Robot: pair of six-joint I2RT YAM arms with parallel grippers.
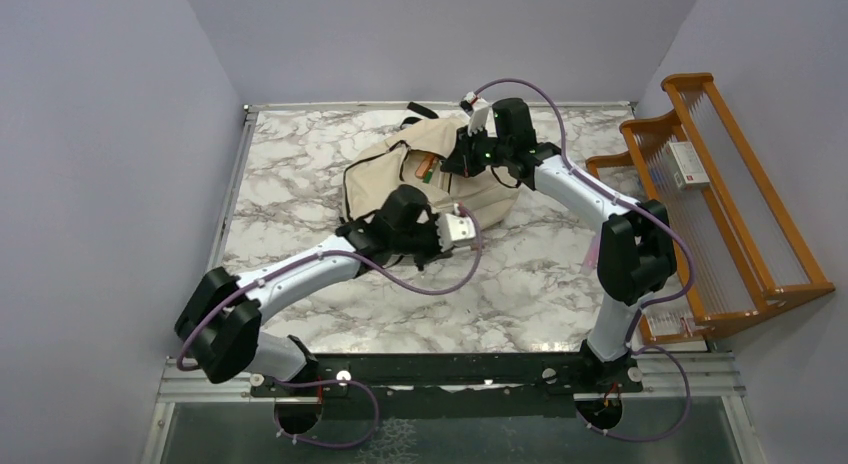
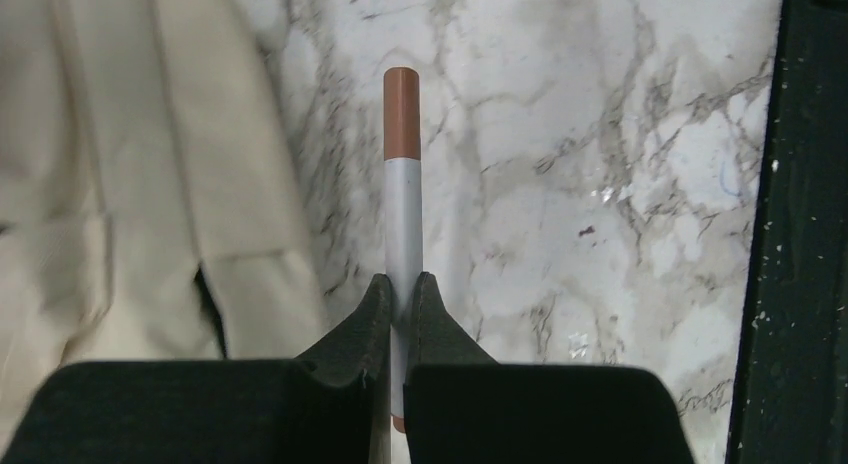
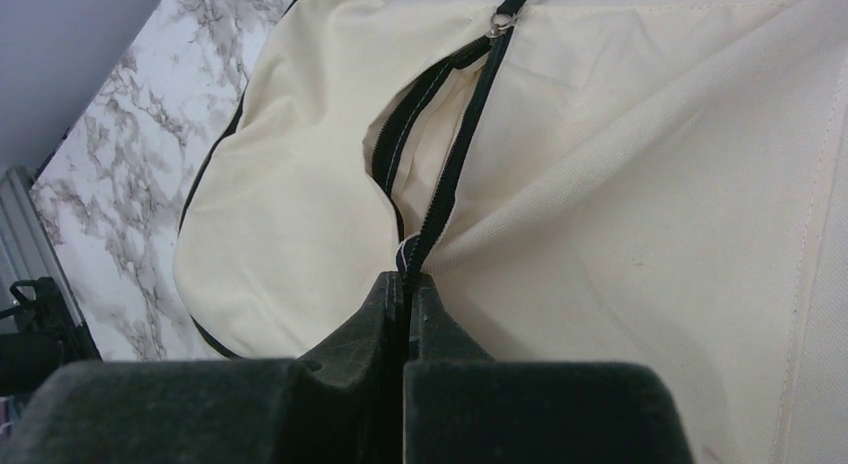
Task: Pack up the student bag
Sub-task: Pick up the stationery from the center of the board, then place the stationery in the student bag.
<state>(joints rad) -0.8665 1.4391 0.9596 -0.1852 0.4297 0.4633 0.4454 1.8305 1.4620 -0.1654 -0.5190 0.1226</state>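
bag: the student bag [image 1: 410, 174] lies slumped on the desk [image 1: 520, 284] near the far edge, about mid-width, with its opening on the upper face.
left gripper: the left gripper [image 2: 402, 289] is clamped on a pen [image 2: 402, 204] with a white barrel and brown cap. We grip it low on the barrel, so most of its length sticks out ahead of the fingers. It hovers over bare marble just beside the bag's near-right side.
right gripper: the right gripper [image 3: 405, 284] has its jaws pinched together on the bag's black zipper tape [image 3: 455, 164] at the lip of the opening. We read this as holding the mouth open.
opening: the right wrist view shows only a narrow slit, with beige fabric bulging on both sides. From overhead something orange shows inside, too small for us to name.
step: we judge that putting the pen in comes next. The pen is not yet in the bag.
risk, snag: the slit is tight, so the cap could catch the fabric or zipper and shove the soft bag instead of going in.
risk, lost pinch: our hold is on thin tape. A tug or bump could slip it and let the mouth collapse.
risk, collision: both wrists sit close over the bag, and the left arm's path in runs near the right fingers.
risk, pen twist: with that long overhang, side contact could swivel the pen in our grip.
risk, early release: if we let go outside the lip, the pen rolls away on the marble.
rack: the wooden rack [image 1: 740, 204] sits at the right edge, well apart, and is not a factor.
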